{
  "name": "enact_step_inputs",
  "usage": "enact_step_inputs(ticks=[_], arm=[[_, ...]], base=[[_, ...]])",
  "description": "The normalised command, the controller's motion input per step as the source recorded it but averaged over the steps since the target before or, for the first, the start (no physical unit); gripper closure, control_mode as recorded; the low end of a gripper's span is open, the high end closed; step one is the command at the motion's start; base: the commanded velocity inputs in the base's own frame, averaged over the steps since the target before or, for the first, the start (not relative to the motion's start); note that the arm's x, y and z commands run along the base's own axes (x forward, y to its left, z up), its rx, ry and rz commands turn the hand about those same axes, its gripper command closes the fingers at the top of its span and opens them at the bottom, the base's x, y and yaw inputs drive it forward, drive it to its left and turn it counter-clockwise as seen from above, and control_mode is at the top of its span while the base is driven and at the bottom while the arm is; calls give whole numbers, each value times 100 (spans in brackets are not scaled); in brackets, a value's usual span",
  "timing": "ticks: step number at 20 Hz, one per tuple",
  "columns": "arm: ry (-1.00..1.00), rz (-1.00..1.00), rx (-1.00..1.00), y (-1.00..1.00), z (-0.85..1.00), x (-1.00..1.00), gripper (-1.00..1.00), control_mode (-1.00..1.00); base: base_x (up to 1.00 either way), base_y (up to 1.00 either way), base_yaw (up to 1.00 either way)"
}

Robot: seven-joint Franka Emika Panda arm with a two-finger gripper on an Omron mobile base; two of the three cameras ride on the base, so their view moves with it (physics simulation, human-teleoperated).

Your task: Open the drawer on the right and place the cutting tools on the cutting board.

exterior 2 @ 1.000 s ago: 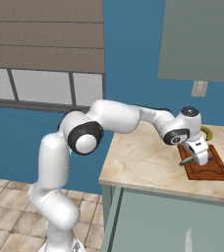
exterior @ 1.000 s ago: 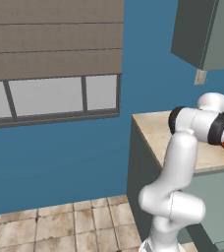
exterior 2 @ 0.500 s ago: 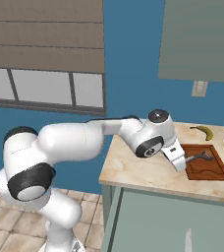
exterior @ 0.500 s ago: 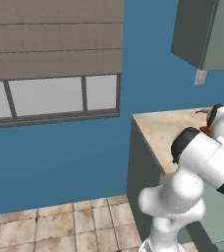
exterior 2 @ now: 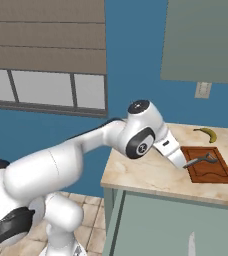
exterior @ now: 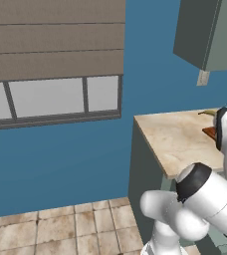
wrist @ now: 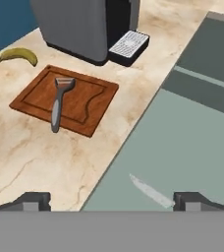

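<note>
- Upper left of my hand view: the cutting board (wrist: 65, 101) lies flat on the desk (wrist: 30, 157), with a grey peeler (wrist: 59, 102) already on it, its long axis running up and down the frame.
- My tool (wrist: 111, 201) hangs open and empty, its tips wide apart at the bottom edge.
- Lower right, beneath the tool, is the open drawer with a pale-bladed knife in it, slanting down to the right; I judge that my next reach.

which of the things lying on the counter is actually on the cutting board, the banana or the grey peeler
The grey peeler lies on the cutting board; the banana lies on the bare countertop beyond the board's corner.
</note>
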Motion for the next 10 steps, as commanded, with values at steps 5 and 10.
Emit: enact_step_inputs(ticks=[5,10], arm=[[30,0,-4,-5,0,-76,-100,-100],[31,5,0,0,-3,-68,-100,-100]], base=[[0,0,0],[0,0,0]])
